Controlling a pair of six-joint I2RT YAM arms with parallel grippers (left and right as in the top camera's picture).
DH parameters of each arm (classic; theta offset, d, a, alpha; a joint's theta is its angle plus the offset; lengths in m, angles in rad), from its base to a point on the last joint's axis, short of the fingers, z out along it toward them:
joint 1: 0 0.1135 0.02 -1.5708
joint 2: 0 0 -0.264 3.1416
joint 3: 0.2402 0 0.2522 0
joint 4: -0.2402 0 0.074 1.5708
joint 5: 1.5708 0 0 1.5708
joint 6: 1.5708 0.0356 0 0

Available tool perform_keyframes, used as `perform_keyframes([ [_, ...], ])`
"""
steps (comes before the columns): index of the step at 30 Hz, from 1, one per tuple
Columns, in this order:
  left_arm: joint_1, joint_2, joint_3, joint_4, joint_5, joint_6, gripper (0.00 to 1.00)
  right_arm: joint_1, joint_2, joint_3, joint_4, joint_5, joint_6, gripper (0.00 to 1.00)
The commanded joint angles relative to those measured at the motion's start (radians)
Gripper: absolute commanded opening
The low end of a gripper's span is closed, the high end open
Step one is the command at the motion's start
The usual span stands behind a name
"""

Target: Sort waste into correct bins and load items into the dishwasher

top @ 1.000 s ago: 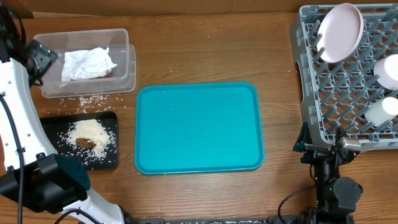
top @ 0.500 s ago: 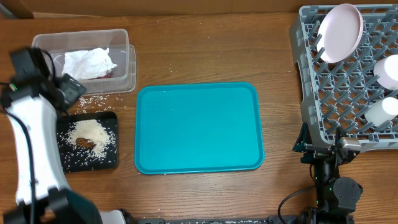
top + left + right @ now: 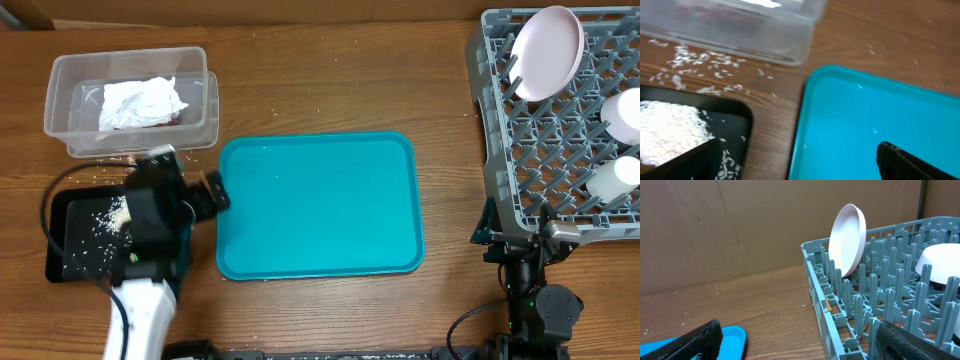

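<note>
Your left fingers stand wide apart, holding nothing: one over the black tray, with its rice just beside that finger, the other over the teal tray. Loose grains lie on the worktop by the clear tub. Your right fingers, likewise spread and empty, sit beside the dish rack, where the plate stands upright.

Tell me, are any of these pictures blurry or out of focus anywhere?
Overhead view: evenly lit and mostly sharp, but the moving left gripper is blurred, with only soft shadows around the teal tray. Left wrist view: soft throughout, the clear tub most smeared, the end effector's dark fingers blurred. Right wrist view: the white plate is crisp; the near fingers are out of focus.
</note>
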Motion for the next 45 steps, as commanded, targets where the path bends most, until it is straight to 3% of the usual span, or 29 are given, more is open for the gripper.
perform_keyframes([
  [1,-0.048,-0.100,-0.114,0.013,-0.031,0.091,1.00,-0.003,-0.010,-0.011,0.003,0.005,-0.003,1.00],
  [18,-0.085,-0.425,-0.483,0.283,-0.014,0.077,1.00,-0.003,-0.010,-0.011,0.003,0.005,-0.003,1.00],
  [34,-0.085,-0.665,-0.577,0.311,-0.031,0.077,1.00,-0.003,-0.010,-0.011,0.003,0.005,-0.003,1.00],
  [45,-0.085,-0.885,-0.575,0.216,-0.078,0.141,1.00,-0.003,-0.010,-0.011,0.003,0.005,-0.003,1.00],
])
